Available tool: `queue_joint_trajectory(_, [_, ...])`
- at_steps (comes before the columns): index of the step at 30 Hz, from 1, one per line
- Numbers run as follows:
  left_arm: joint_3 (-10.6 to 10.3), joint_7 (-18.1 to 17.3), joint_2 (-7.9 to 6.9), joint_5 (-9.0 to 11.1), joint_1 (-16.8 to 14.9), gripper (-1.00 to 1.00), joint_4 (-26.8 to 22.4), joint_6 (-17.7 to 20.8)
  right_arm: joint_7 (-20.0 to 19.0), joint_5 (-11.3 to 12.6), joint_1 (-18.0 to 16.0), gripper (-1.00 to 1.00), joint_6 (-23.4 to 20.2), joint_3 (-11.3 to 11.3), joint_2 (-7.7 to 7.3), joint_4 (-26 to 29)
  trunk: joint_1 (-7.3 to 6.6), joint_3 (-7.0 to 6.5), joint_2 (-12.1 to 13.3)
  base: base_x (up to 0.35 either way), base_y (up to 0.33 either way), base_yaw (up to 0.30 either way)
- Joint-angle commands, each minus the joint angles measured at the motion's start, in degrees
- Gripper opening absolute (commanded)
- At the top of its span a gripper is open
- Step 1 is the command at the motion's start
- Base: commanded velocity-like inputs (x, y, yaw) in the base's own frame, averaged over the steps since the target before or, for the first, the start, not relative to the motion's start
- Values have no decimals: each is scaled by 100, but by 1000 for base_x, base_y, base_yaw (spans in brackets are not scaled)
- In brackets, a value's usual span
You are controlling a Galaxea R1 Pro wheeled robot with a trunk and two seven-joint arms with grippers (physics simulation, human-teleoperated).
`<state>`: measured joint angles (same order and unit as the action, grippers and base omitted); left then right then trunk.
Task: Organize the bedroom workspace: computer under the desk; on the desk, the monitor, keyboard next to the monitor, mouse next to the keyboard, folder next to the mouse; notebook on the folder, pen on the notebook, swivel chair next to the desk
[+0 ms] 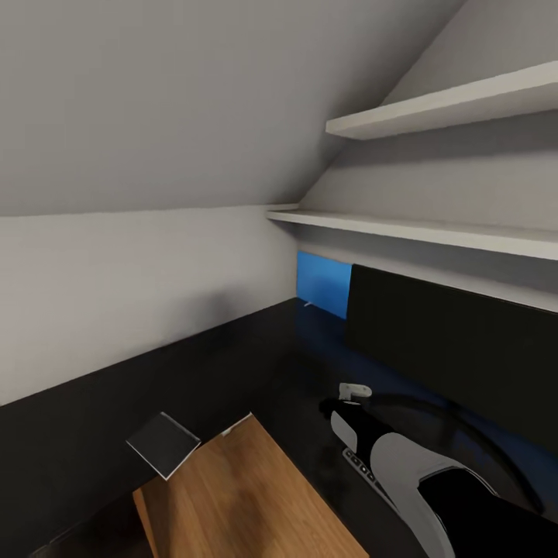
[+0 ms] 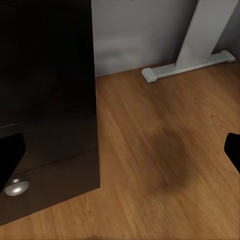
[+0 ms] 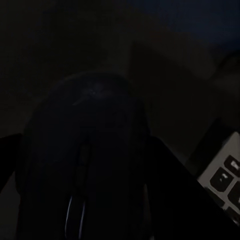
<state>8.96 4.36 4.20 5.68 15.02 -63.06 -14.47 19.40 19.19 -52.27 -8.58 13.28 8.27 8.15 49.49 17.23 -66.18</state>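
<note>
My right gripper [image 3: 82,200] pinches the mouse [image 3: 85,150] beside the keyboard [image 3: 225,180]; a careless release could knock the keys.

The counter [image 1: 232,349] has a glossy black top that mirrors the blue of the upright panel behind the monitor, itself a flat, matt blue. The monitor [image 1: 449,349] shows a matt black face. Warm wood-grain floor [image 2: 165,150] has a soft satin sheen. The drawer unit [image 2: 50,100] is smooth dark lacquer with a polished silver metal knob [image 2: 17,187]. The white leg [image 2: 205,35] looks like painted metal. The mouse [image 3: 90,150] seems smooth black plastic, though dim. The keyboard [image 3: 225,175] has pale-lettered keys.
</note>
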Motion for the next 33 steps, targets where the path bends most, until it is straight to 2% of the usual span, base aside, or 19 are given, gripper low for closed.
queue_joint_trajectory(1, [0, -5, 2, 56, 1, 100, -5, -11, 35, 60, -2, -100, -30, 51, -1, 11, 23, 24, -46, 0, 0, 0])
queue_joint_trajectory(33, [0, -3, 2, 56, 1, 100, -5, -12, 38, 59, -2, -100, -48, 60, 0, 9, 704, 581, -1289, 0, 0, 0])
